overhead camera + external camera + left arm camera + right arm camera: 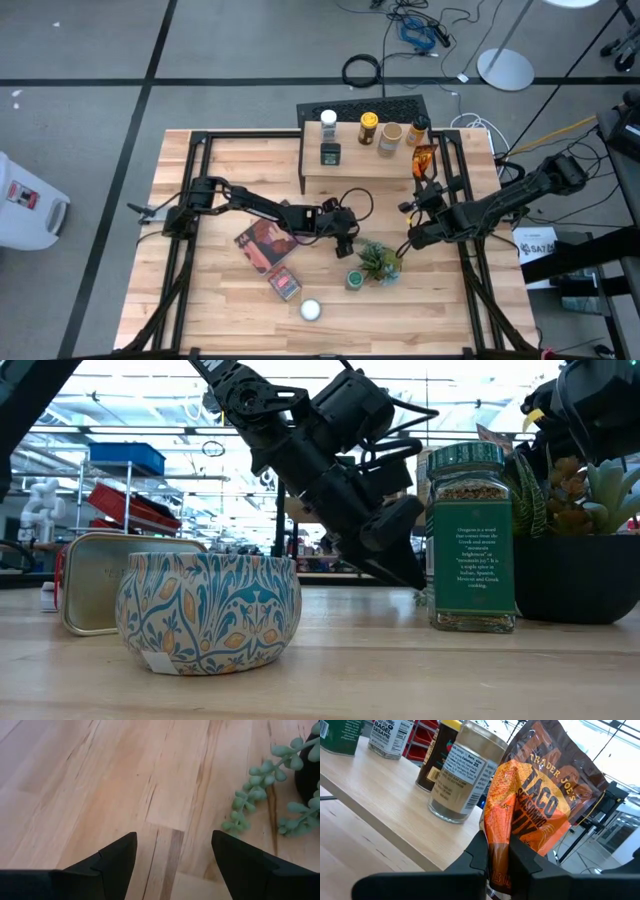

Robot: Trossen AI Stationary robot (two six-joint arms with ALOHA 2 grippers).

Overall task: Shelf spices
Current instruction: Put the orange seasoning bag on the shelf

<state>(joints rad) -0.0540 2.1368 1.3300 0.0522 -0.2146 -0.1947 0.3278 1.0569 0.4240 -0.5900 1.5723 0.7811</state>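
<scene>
Right gripper [497, 857] pinched tight on the lower edge of a flat, crinkled orange-and-brown taco seasoning packet [535, 805], held upright at the edge of the raised light-wood shelf [380, 800]. Just beyond the jaws, a tan-lidded glass jar [462, 772] standing on that shelf, other jars past it. Left gripper [172, 862] spread wide over bare wooden table [125, 780], holding nothing, trailing green succulent [260, 795] off to one side.

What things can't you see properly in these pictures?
- Taco packet: in the right wrist view the right gripper pinches its lower edge, hiding it.
- Green-lidded jar: label print too small to read in the high view.
- Red tin: too small in the high view to read.
- Plant: pot cut off by the edge in the left wrist view.
- Shelf: hidden behind the left arm in the low view.
</scene>
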